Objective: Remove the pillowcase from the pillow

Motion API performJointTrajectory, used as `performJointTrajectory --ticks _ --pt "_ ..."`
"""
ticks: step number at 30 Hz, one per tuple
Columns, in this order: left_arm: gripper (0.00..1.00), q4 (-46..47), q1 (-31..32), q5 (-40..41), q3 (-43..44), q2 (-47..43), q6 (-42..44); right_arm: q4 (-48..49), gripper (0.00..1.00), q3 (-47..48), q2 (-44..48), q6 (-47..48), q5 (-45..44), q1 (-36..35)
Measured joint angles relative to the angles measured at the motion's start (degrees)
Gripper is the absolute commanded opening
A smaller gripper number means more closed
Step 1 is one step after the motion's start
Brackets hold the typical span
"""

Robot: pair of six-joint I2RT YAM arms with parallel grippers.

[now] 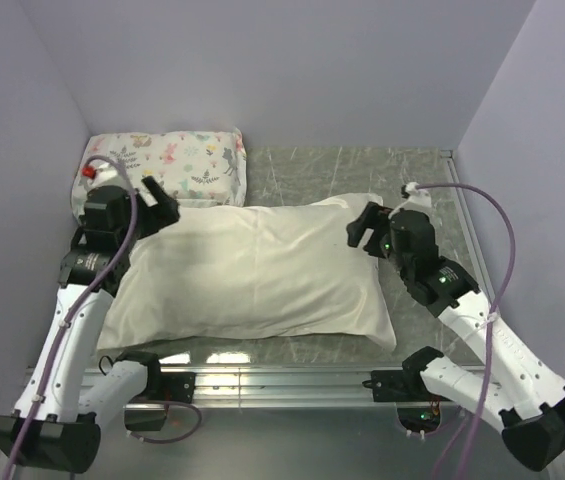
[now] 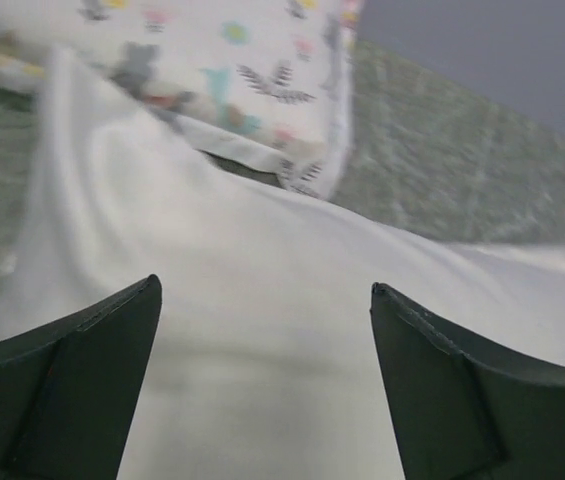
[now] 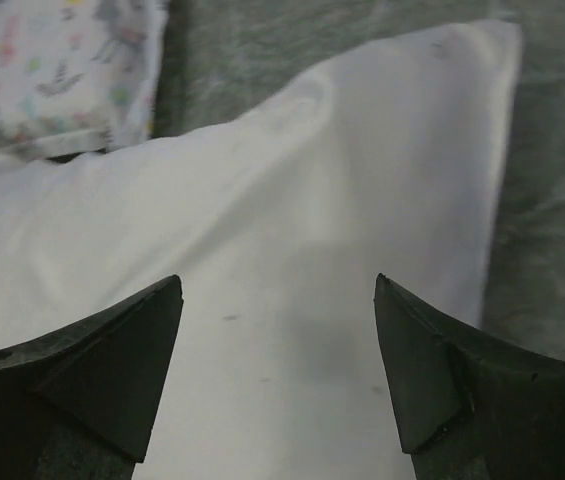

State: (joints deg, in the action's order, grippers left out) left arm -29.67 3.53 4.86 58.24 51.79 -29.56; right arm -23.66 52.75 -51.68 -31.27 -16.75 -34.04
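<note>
The cream pillowcase (image 1: 252,275) lies flat and empty across the middle of the table, with the pillow out of it at the back left. My left gripper (image 1: 162,205) hovers over its far left corner, jaws wide apart with nothing between them. In the left wrist view that gripper (image 2: 262,290) looks down on smooth cream fabric (image 2: 262,240). My right gripper (image 1: 360,228) is at the far right corner, also open and empty. The right wrist view shows this gripper (image 3: 278,285) above the pillowcase (image 3: 312,200), whose corner points away from it.
A small floral animal-print pillow (image 1: 172,165) (image 2: 242,60) (image 3: 52,70) sits at the back left, touching the case's far edge. The grey marbled tabletop (image 1: 342,170) shows behind and to the right. Purple walls enclose three sides. A metal rail (image 1: 282,380) runs along the front.
</note>
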Motion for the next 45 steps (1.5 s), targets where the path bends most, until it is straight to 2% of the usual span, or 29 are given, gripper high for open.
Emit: performJointTrajectory --ticks 1,3,7,11,14,15,16,17,18,20,21,22,24,25,27,28,29,30,33,35,36,41,45 --pt "0.92 0.04 2.12 -0.20 0.96 0.46 0.20 -0.15 0.86 -2.10 0.92 -0.11 1.27 3.48" --pt "0.92 -0.17 10.95 1.95 3.52 2.32 0.44 -0.26 0.87 -6.51 1.92 -0.48 3.37 9.64" --pt "0.92 0.52 27.30 6.23 7.02 7.37 0.13 -0.44 0.91 -11.96 2.16 -0.92 8.02 15.50" --pt "0.89 1.14 38.97 11.17 8.52 14.40 -0.22 3.48 0.90 -15.56 2.19 -2.19 15.82 21.97" --pt "0.73 1.97 43.91 13.27 9.33 20.65 -0.76 7.06 0.89 -18.73 1.88 -3.32 21.94 25.46" --pt "0.62 1.97 44.72 13.66 9.25 22.53 -1.25 7.91 0.88 -19.52 1.88 -3.67 23.19 25.64" --pt "0.55 2.10 45.07 14.16 8.85 24.04 -1.68 8.90 0.87 -20.39 2.03 -4.04 24.63 25.75" --pt "0.41 2.43 45.09 14.88 8.04 24.87 -1.88 9.68 0.86 -21.00 2.23 -4.35 25.62 25.81" --pt "0.33 2.45 45.05 15.56 7.19 25.05 -2.05 10.29 0.84 -21.40 2.54 -4.66 26.49 25.86" --pt "0.21 2.43 44.92 17.81 5.73 24.61 -2.86 10.84 0.72 -21.51 3.26 -4.87 27.80 25.94" --pt "0.10 2.40 44.85 18.91 5.35 24.20 -3.23 11.19 0.66 -21.51 3.85 -5.07 28.61 25.94" --pt "0.06 2.43 44.81 19.85 5.03 23.65 -3.61 11.47 0.51 -21.51 4.46 -5.25 29.38 25.94" --pt "0.01 2.16 44.63 21.53 4.37 22.10 -4.09 11.80 0.37 -21.49 5.73 -5.46 31.04 25.94" --pt "0.00 1.97 44.52 22.27 4.04 21.20 -4.11 11.91 0.25 -21.46 6.29 -5.66 31.76 25.94" --pt "0.01 1.36 43.87 23.30 3.43 19.26 -4.13 11.91 0.16 -21.11 6.99 -5.84 33.16 25.94" --pt "0.00 1.14 43.34 23.63 3.10 18.27 -4.11 11.85 0.17 -20.85 7.13 -5.77 33.70 25.94" --pt "0.01 0.92 42.73 23.80 2.84 17.44 -4.11 11.58 0.22 -20.46 7.10 -5.73 33.92 25.94" --pt "0.01 0.66 42.03 24.02 2.64 16.65 -4.09 11.21 0.40 -20.09 7.02 -5.73 33.97 25.94" --pt "0.01 0.39 39.74 24.09 1.95 14.84 -3.93 10.56 0.71 -19.28 6.60 -5.38 32.94 25.97" --pt "0.00 0.22 38.32 23.91 1.44 13.92 -3.63 10.58 0.76 -19.45 6.16 -5.40 32.20 26.25" --pt "0.01 0.20 37.40 23.65 1.18 13.57 -3.41 10.73 0.82 -19.56 5.84 -5.51 31.89 26.56" --pt "0.00 0.00 35.12 22.64 0.94 13.38 -2.58 13.11 0.94 -21.86 2.21 -6.95 30.47 29.70" --pt "0.01 0.00 34.95 21.62 0.83 13.31 -2.43 18.25 0.94 -26.51 0.96 -9.22 32.26 32.09"
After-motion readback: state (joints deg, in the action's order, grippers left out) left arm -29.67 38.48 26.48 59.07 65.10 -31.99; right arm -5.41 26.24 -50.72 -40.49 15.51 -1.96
